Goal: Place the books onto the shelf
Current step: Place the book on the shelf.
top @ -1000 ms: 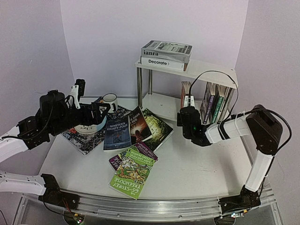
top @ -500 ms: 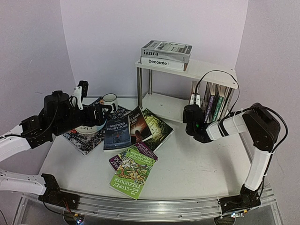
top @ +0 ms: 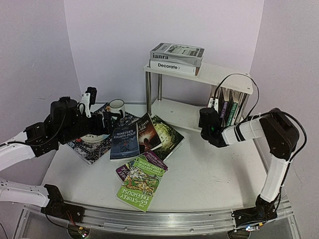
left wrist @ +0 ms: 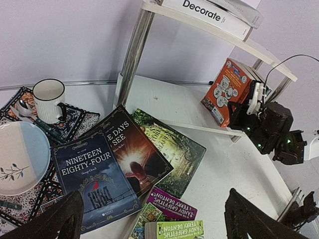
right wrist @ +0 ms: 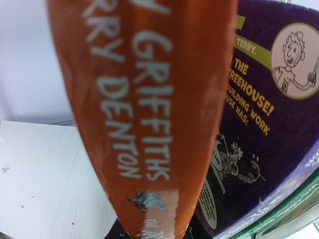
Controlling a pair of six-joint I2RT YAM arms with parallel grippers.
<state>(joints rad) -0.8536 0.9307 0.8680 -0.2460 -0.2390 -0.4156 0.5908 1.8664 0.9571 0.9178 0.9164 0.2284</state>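
The orange book (left wrist: 227, 89) stands on edge, slightly tilted, at the lower tier of the shelf (left wrist: 164, 99), just beside a purple book (right wrist: 269, 124). The right gripper (left wrist: 243, 109) is narrowed onto the orange book's near edge, holding it. The left gripper (top: 110, 120) hangs spread wide over the table's left side, near the Nineteen Eighty-Four book (top: 124, 141), which lies flat.

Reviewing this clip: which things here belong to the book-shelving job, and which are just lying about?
Part of the job:
shelf
orange book, held in the right hand
Nineteen Eighty-Four
dark novel
forest-cover book
purple paperback
green paperback
standing books and stacked books, already on the shelf

Lying about:
mug
plate
placemat
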